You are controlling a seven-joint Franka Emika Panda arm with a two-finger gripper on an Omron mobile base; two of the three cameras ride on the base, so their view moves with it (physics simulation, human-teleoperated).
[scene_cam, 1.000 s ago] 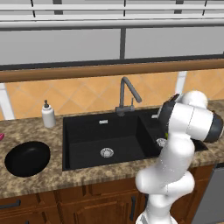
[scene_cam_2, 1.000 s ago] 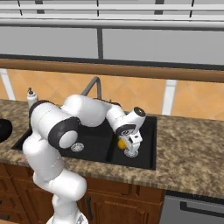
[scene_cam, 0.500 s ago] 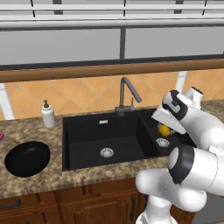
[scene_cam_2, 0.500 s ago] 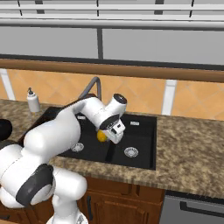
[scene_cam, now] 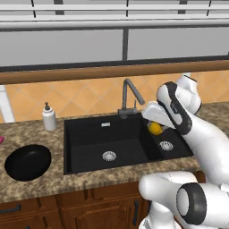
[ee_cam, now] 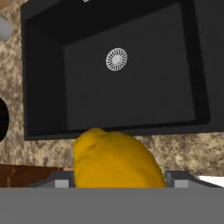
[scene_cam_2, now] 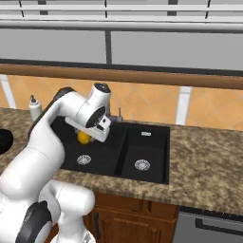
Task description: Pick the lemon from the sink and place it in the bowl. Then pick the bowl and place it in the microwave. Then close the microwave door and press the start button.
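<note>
One step of several is in hand: the lemon's carry from the sink toward the bowl, with the microwave part of the task all yet to do.

The speckled stone surface (scene_cam: 112, 176) carries everything here. Set into it is the black double-basin sink (scene_cam: 107, 138), its grey faucet (scene_cam: 129, 96) rising at the back edge. The bowl (scene_cam: 27, 162) sits on the surface to the left of the sink, well apart from the arm, with a small white soap bottle (scene_cam: 49, 117) behind it near the wall.

The gripper (scene_cam: 153, 120) hangs above the sink, over the larger basin, and its jaws are closed on the lemon (scene_cam: 155, 128), which shows yellow beneath the hand, clear of the basin floor. In the hand view the lemon (ee_cam: 116, 159) sits right at the bottom between the fingers, with the larger basin below it.

The next move appears to call for a long sweep leftward over the larger basin to a point above the bowl, keeping the lemon high enough to pass the sink edge, then a lowering and release inside the rim.
</note>
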